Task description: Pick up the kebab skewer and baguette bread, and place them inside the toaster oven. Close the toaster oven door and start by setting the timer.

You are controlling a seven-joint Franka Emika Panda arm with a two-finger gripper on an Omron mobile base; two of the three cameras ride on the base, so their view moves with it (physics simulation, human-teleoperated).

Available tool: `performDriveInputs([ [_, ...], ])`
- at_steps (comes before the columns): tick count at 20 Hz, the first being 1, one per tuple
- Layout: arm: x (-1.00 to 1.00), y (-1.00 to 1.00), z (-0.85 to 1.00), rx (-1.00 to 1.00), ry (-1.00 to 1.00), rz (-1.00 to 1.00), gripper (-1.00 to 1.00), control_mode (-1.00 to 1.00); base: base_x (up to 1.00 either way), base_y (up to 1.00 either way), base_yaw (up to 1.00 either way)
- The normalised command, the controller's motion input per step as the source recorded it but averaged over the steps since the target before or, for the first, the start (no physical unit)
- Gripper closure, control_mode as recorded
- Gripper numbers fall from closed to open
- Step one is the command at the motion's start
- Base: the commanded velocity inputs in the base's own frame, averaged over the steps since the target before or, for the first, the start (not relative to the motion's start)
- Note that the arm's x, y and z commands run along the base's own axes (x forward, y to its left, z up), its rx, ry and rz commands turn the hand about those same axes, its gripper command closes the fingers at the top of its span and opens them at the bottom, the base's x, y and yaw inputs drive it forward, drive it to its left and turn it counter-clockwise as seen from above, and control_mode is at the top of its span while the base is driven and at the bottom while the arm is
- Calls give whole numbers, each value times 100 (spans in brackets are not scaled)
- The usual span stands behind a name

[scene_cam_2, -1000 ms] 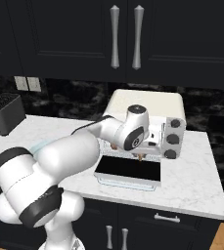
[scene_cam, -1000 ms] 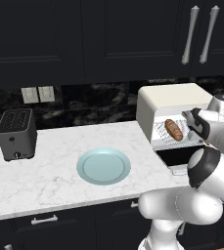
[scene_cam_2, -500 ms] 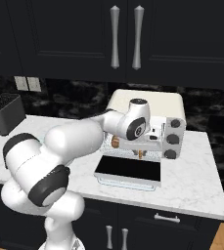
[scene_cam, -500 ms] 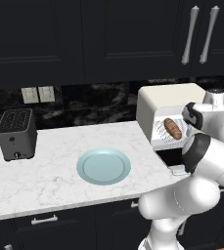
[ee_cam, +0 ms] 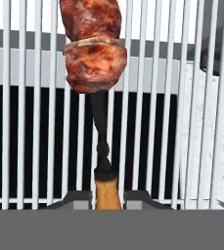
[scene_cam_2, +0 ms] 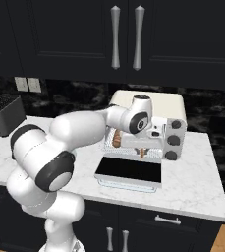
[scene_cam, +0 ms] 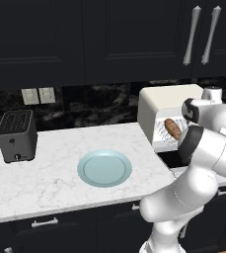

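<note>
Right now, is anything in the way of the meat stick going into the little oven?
Nothing visible blocks it. The toaster oven door lies open, and the gripper already holds the kebab skewer over the wire rack, beside the baguette bread.

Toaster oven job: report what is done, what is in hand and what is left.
Done: the baguette bread lies on the rack inside the toaster oven, and the plate holds nothing. In hand: the pincer is shut on the kebab skewer, holding it over the rack bars. Left: release the skewer, close the toaster oven door, which lies folded down, then set the timer.
</note>
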Motion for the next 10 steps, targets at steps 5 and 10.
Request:
performDriveInputs([
  [5,0,0,0,0,0,4,100,-100,0,0,0],
  [10,8,0,0,0,0,4,-100,-100,0,0,0],
])
